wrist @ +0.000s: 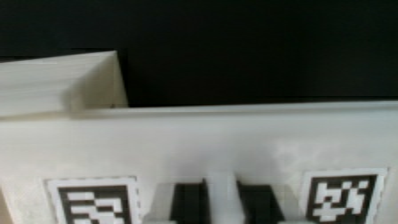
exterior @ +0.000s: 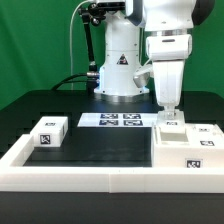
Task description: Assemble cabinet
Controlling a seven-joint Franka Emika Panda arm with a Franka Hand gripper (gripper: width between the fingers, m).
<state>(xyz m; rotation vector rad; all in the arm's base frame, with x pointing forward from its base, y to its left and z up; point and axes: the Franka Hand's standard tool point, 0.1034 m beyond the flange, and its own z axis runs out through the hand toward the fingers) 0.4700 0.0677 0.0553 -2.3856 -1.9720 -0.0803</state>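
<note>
The white cabinet body (exterior: 186, 150) sits at the exterior view's right, with tags on its top and front. My gripper (exterior: 170, 112) reaches straight down onto its top, at a small raised white piece (exterior: 173, 124). In the wrist view my gripper (wrist: 221, 205) has its two dark fingers (wrist: 183, 203) close together with a thin white strip of a cabinet piece (wrist: 221, 190) between them. The tagged white surface of the body (wrist: 214, 140) fills the view around them. A separate small white tagged block (exterior: 50, 131) lies on the black table at the exterior view's left.
The marker board (exterior: 122, 120) lies flat at the back middle. A low white border rail (exterior: 90, 178) runs along the front and up the left side. The robot's base (exterior: 118, 65) stands behind. Another white surface (wrist: 63, 85) shows beyond the body in the wrist view.
</note>
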